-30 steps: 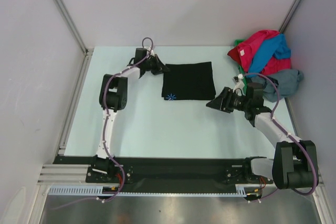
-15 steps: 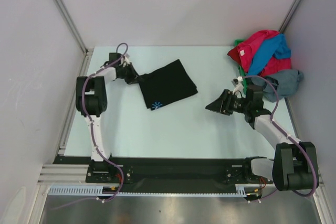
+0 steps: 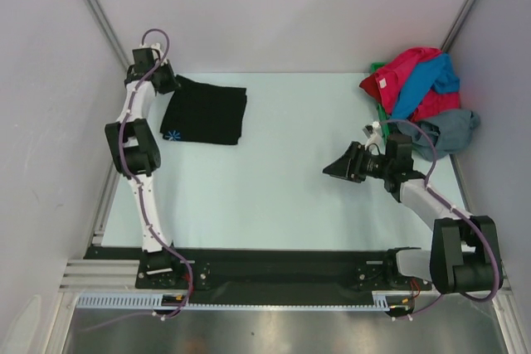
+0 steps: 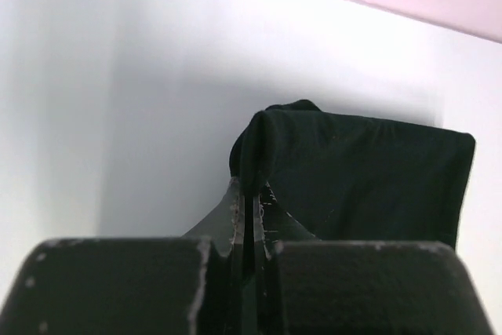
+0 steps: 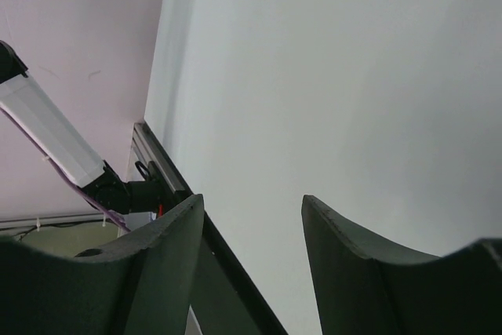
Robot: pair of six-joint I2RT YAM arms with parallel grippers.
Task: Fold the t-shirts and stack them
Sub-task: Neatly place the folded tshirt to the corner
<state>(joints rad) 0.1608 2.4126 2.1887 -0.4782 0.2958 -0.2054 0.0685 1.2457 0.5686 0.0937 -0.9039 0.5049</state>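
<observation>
The right gripper (image 3: 338, 169) hangs spread and empty above the pale worktop (image 3: 282, 201), near the heaped red-pink, blue and grey cloth t-shirts (image 3: 415, 89) at its far-right corner. The folded black cloth t-shirt (image 3: 207, 113) lies far-left, one corner pinched in the left gripper (image 3: 171, 82). The cloth looks light and limp, probably best pinched at an edge or corner.

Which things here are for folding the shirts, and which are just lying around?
For the job: folded black t-shirt; red-pink t-shirt; blue t-shirt; grey t-shirt.
Just there: metal rail along the table's edge; green plastic basket peeking out from under the pile.
</observation>
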